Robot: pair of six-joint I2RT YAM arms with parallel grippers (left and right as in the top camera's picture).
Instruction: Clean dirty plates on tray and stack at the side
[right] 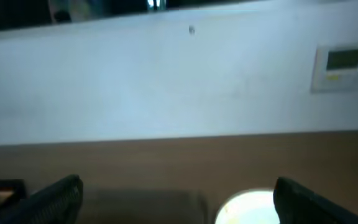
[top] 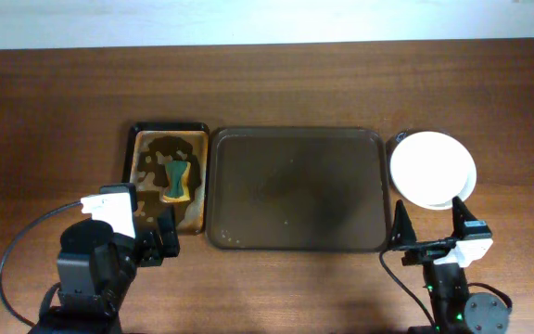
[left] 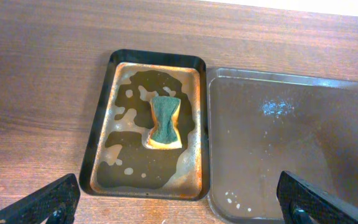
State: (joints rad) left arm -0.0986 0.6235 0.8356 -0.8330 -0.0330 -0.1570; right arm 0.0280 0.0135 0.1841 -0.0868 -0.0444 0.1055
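Figure. Table (top: 54,111) seen from above and from both wrists, read left to right.

(a) The left gripper (left: 179,193) hung raised at the near edge, its jaws spread wide and empty. It faced the small tray (left: 101,124), probably to keep the wiping tool within reach.

(b) The small tray held brown-stained water. The sponge (left: 165,122) lay in its middle, pinched at the waist and green side up. It was likely parked there so that drips were contained.

(c) The tray (top: 295,190) touched the small tray's right rim. It carried no plates, only a wet film and scattered droplets. By this evidence the wiping stage appeared complete.

(d) The plates (top: 432,167) stood stacked on the table just right of the tray, the upper one slightly offset from the one beneath. The top face showed no sauce streak. The number in the stack could not be told for certain.

(e) The right gripper (top: 430,218) hovered just near of the stack, jaws released and holding nothing. Its camera was tilted toward the wall, so only the stack's far edge showed there.
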